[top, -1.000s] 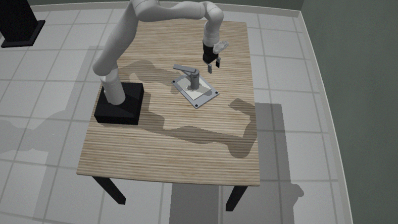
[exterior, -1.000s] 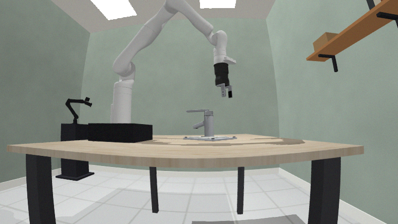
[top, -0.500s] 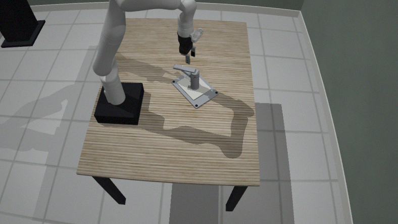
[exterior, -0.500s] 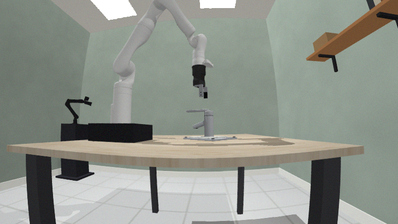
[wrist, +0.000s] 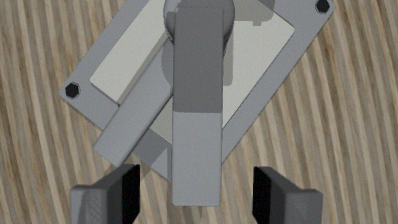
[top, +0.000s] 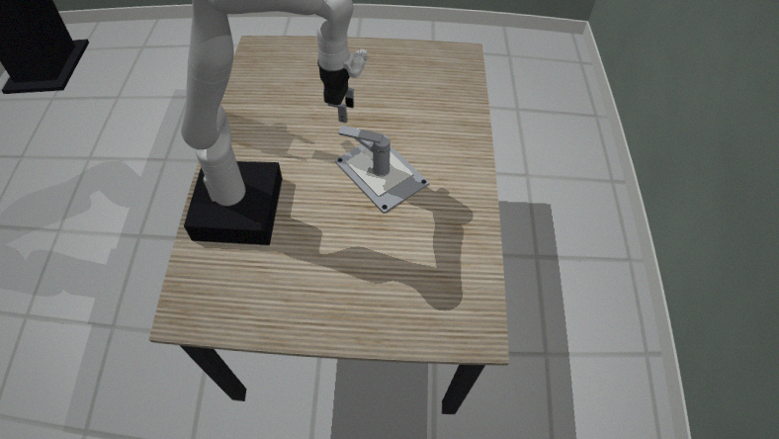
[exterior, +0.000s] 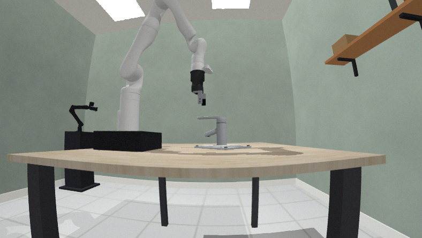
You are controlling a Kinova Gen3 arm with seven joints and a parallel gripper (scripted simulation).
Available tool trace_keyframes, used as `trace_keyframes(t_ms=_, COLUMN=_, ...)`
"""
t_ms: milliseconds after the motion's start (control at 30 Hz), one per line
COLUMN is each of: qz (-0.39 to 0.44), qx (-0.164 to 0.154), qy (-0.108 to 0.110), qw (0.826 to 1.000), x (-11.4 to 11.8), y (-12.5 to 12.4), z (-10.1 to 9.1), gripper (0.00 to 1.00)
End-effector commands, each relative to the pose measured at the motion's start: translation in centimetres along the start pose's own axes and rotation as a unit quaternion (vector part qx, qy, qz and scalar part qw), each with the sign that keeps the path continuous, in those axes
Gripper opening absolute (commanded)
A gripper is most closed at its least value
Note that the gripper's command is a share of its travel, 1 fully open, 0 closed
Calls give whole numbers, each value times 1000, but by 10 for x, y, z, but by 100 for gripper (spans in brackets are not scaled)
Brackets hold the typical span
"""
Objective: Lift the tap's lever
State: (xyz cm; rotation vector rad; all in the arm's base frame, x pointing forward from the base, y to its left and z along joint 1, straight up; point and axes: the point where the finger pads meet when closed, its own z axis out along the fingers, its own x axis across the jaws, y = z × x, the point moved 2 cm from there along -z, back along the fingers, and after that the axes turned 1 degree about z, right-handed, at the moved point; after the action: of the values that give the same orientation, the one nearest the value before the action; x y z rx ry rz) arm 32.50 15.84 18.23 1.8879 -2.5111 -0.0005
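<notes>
- On the light striped wooden table [top: 326, 305] there's one grey metal tap [top: 380, 160] bolted to one flat grey rectangular base plate [top: 405, 188], roughly mid-table, a bit toward the far side.
- The tap has one flat grey lever [exterior: 206, 118] on top, lying level, and one shorter spout [exterior: 210, 133] angling down below it.
- One white seven-joint arm [top: 204, 98] stands on one black block base [top: 261, 228] near the table's left edge.
- One black two-finger gripper [exterior: 202, 102] hangs pointing down above the lever's free end, well clear of it. Fingers are spread all the way, nothing between them.
- Wrist view: two dark fingers sit either side of the lever's [wrist: 196, 145] tip, which runs straight up the middle. Here you can see the spout [wrist: 132, 125] splaying off to the left under the lever, plus two bolt heads [wrist: 72, 90] on the plate.
- Top view shows three bolts on the plate, plus the table's position on the tiled floor [top: 572, 163].
- Exterior view only: the vertical gap between gripper and lever, four black table legs [exterior: 41, 201], one orange wall shelf [exterior: 371, 32] with one cardboard box [exterior: 344, 41], and one small black arm [exterior: 79, 110] on a black pedestal [exterior: 73, 141] behind the table.
</notes>
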Motion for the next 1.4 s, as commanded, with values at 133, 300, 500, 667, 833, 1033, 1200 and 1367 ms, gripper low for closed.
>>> trace_keyframes(t_ms=133, qz=-1, qx=1, qy=0, qw=1000, x=0, y=1, z=0, gripper=0)
trace_keyframes(t_ms=300, qz=-1, qx=1, qy=0, qw=1000, x=0, y=1, z=0, gripper=0)
trace_keyframes(t_ms=500, qz=-1, qx=1, qy=0, qw=1000, x=0, y=1, z=0, gripper=0)
trace_keyframes(t_ms=667, qz=-1, qx=1, qy=0, qw=1000, x=0, y=1, z=0, gripper=0)
trace_keyframes(t_ms=833, qz=-1, qx=1, qy=0, qw=1000, x=0, y=1, z=0, gripper=0)
trace_keyframes(t_ms=1033, qz=-1, qx=1, qy=0, qw=1000, x=0, y=1, z=0, gripper=0)
trace_keyframes(t_ms=1200, qz=-1, qx=1, qy=0, qw=1000, x=0, y=1, z=0, gripper=0)
trace_keyframes(t_ms=1367, qz=-1, qx=1, qy=0, qw=1000, x=0, y=1, z=0, gripper=0)
